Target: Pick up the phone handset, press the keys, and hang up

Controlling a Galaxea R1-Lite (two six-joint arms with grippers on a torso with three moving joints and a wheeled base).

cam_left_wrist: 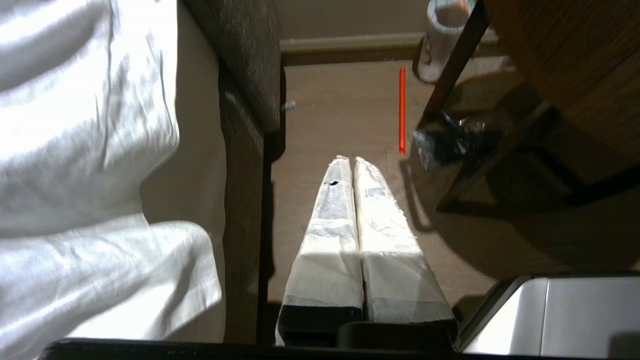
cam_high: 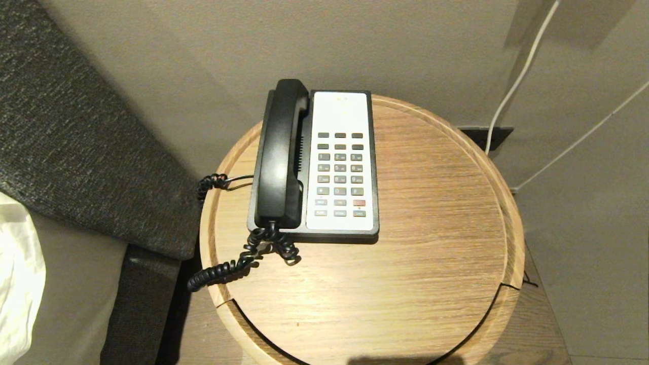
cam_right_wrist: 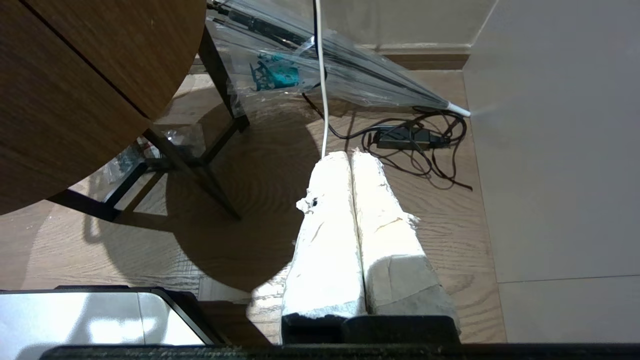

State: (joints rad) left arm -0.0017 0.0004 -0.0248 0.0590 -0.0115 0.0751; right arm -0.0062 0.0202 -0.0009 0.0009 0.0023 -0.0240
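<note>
1. The phone handset (cam_high: 280,154) lies in the cradle on the phone base (cam_high: 342,162), at the 11 o'clock part of the round wooden table (cam_high: 431,213).
2. Left gripper (cam_left_wrist: 353,161) hangs over the floor, fingers together, empty.
3. Right gripper (cam_right_wrist: 351,156) likewise, fingers together.

Our left gripper (cam_left_wrist: 354,161) has two long fingers (cam_left_wrist: 330,235) that taper toward the tips, each wrapped in off-white, cloth-like tape with wrinkles, frayed edges and a small dark hole near one tip; they grow out of a black block, and a pale, glossy panel with a dark border shows beside it. Our right gripper (cam_right_wrist: 351,156) is built alike, with white wrapped fingers (cam_right_wrist: 330,240), ragged bits of tape sticking out along the sides and a small tear on one finger. Its base is black as well, with a similar light, shiny panel edged in black next to it.
</note>
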